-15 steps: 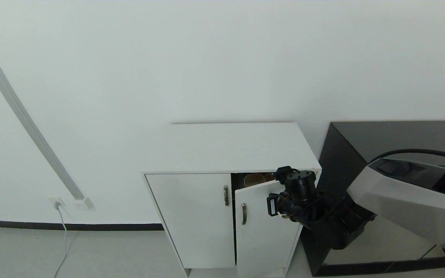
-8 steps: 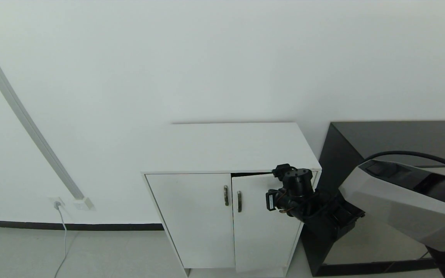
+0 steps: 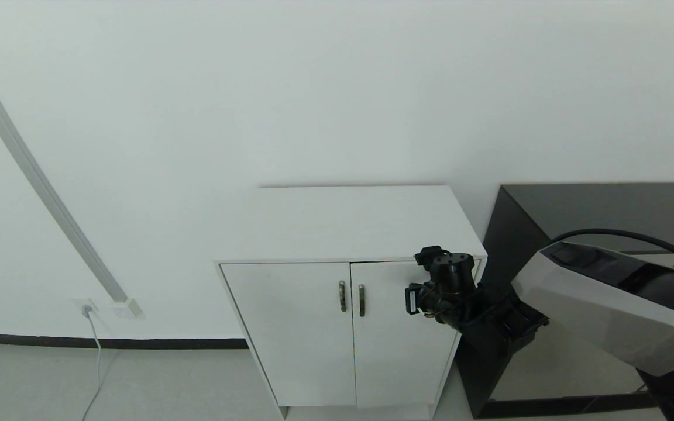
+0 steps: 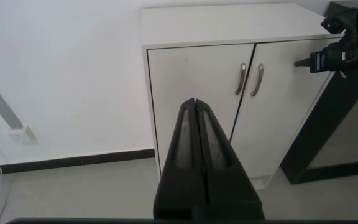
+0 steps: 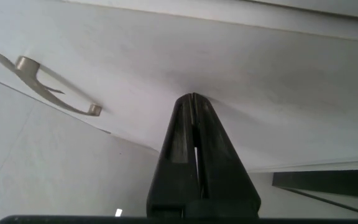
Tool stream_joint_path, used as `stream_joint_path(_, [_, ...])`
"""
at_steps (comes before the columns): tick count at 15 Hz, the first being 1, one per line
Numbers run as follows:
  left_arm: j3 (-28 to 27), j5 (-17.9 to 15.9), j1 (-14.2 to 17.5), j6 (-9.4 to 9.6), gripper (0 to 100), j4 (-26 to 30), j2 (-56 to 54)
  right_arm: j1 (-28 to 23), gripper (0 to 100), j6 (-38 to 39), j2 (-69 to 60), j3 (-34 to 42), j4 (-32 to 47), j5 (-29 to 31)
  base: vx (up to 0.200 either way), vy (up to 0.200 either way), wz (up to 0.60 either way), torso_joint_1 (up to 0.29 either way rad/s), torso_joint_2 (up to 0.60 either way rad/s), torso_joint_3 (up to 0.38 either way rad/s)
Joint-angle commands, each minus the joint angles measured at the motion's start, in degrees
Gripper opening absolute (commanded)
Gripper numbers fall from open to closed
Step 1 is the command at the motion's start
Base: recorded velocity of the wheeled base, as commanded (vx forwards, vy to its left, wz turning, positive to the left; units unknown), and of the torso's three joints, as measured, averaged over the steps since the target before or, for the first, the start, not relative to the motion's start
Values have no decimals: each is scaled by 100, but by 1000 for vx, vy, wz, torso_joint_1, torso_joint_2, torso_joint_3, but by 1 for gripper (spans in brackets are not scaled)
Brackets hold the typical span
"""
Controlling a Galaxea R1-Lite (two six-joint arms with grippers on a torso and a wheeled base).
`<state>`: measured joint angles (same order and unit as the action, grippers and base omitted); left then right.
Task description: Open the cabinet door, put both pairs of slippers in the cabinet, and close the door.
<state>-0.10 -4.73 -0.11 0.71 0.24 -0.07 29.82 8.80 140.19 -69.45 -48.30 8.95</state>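
both grips pinch together, right end effector (image 5: 193, 97) touching the closed cabinet door (image 3: 396, 342), left end effector (image 4: 194, 101) apart.

Cabinet (image 3: 348, 225) against wall (image 3: 313, 88), right pincer (image 5: 193, 98) seemingly touching right door (image 3: 398, 342), another unit (image 3: 583, 207) to its right

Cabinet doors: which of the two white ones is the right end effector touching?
The right white cabinet door, beside the black unit: the right end effector touches its upper part. The left door is untouched.

Cabinet (image 3: 348, 225) interior hidden behind shut doors (image 3: 296, 327), its foot cropped by head view's lower edge, cable (image 3: 96, 356) likewise.
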Motion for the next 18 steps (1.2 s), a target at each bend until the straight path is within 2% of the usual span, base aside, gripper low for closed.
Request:
stream_joint_path(1, [1, -2, 2, 0, 0, 2, 7, -64, 0, -1, 52, -42, -4, 2, 0, 0, 0, 0, 0, 0])
stream_joint_path(8, [1, 7, 2, 0, 0, 2, 7, -108, 0, -1, 35, -42, -22, 2, 0, 0, 0, 0, 0, 0])
stream_joint_path(14, [1, 7, 2, 0, 0, 2, 7, -46, 0, -1, -651, 784, -259, 2, 0, 0, 0, 0, 0, 0])
stream_joint_path(18, [1, -2, 2, 0, 0, 2, 7, -125, 0, -10, -1442, 1689, -487, 90, 0, 0, 0, 0, 0, 0])
